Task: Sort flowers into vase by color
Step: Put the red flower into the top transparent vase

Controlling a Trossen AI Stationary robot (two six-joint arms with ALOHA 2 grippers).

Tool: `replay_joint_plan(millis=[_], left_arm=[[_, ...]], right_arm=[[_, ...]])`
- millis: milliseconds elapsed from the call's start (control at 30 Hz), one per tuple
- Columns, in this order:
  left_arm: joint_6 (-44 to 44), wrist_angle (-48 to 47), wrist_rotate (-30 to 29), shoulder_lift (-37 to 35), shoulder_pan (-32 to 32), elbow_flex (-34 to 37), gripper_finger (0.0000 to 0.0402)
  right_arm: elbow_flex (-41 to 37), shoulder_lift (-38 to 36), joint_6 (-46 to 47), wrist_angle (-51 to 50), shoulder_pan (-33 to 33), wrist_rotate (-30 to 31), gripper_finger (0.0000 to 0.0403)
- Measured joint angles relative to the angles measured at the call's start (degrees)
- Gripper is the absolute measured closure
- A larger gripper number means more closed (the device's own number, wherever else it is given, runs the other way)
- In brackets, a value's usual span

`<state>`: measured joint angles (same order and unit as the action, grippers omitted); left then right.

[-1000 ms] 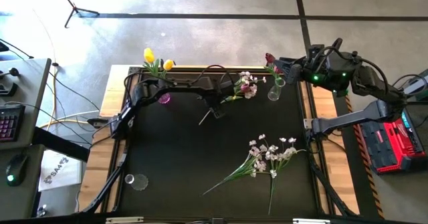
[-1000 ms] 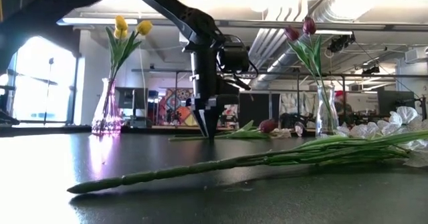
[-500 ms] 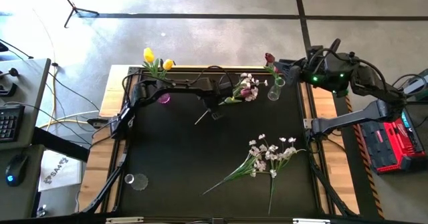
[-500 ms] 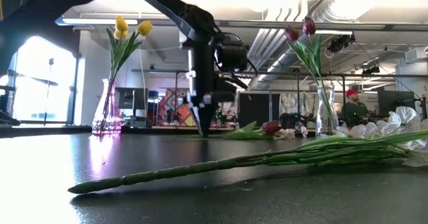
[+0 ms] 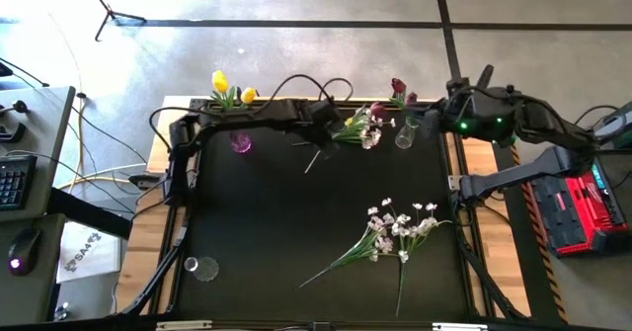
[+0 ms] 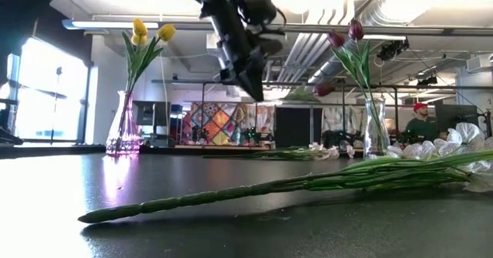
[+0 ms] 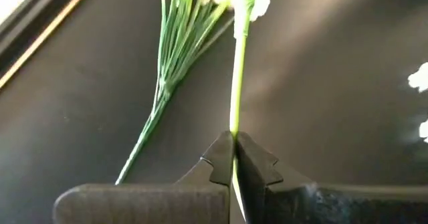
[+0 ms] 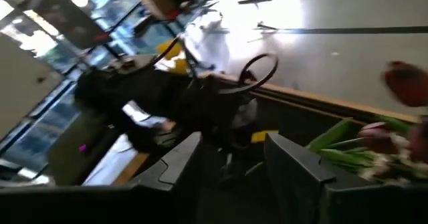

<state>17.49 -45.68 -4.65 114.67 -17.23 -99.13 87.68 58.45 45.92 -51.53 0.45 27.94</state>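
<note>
The left pincer [image 7: 234,158] is clamped tight on the thin green stem of a dark red-magenta tulip [image 5: 376,111], holding it clear of the black worktop [image 5: 296,232] near the far edge. The stem's long axis runs from the pincer toward the clear glass vase [image 5: 405,133] with red tulips. That vase stands just beyond the bloom, nearer the right pincer [image 8: 231,158], which hovers partly open and empty beside it.
</note>
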Motion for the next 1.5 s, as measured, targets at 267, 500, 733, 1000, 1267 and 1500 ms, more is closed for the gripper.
replay_joint_plan(millis=[267,500,733,1000,1267,1500], left_arm=[[1.05,6.0,2.61,-9.11,0.38,-0.04,0.0401],[0.99,6.18,1.1,-16.61,2.37,-0.11,0.0401],[-2.18,8.46,-0.75,-22.62,4.56,-0.09,0.0401],[-10.6,19.83,2.04,-24.38,9.61,-0.13,0.0401],[-12.65,26.23,3.47,-24.41,13.74,-0.12,0.0401],[-12.65,25.91,4.92,-24.41,14.66,-0.13,0.0401]], right_arm=[[0.0,0.04,-1.95,4.24,6.88,0.06,0.0254],[-2.45,2.35,-6.7,10.34,12.84,1.76,0.0254],[-2.76,7.93,-14.24,13.49,12.94,12.01,0.0252],[-2.78,11.66,-17.93,23.0,9.35,2.0,0.0193],[-2.78,12.42,-25.5,31.52,9.21,2.86,0.0152],[-2.62,12.31,-28.4,35.53,9.71,1.56,0.0221]])
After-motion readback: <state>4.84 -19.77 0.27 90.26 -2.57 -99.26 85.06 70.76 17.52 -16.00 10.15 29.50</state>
